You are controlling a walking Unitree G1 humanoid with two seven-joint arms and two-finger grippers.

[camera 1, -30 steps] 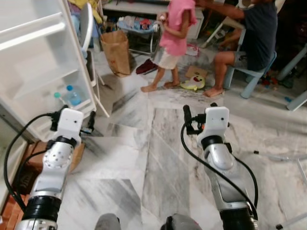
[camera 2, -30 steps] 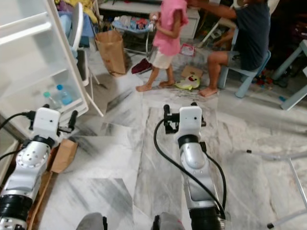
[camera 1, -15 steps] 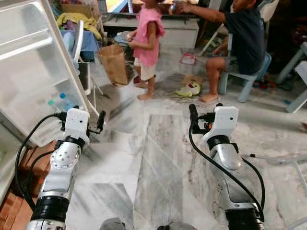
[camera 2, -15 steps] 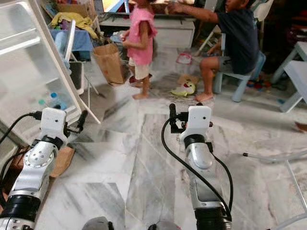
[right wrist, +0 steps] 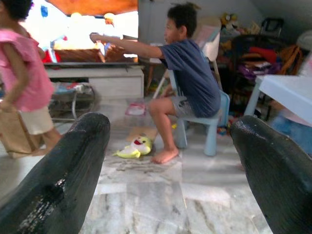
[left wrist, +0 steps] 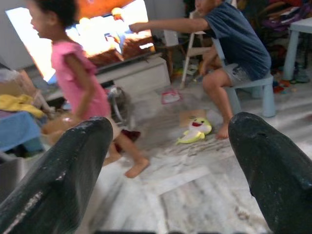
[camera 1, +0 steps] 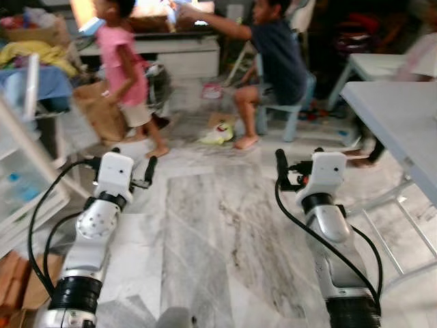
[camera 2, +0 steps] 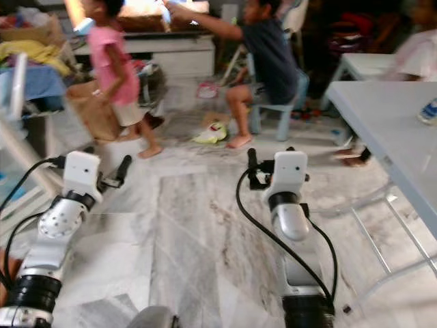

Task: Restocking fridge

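Observation:
Both arms are held out over the marble floor. My left gripper is open, and between its fingers there is only the room beyond. My right gripper is open too, its fingers wide apart on nothing. The white fridge door sits at the far left edge, with blurred blue-capped bottles on its shelf. At the right stands a white table, and a bottle rests on it at the picture's edge.
A child in pink walks ahead on the left by a brown paper bag. A person in a dark blue shirt sits on a blue chair, arm stretched out. A yellow toy lies on the floor.
The view has swung to the right: the fridge door slid to the left edge and the white table came into sight. The child stepped away. Both grippers stay open.

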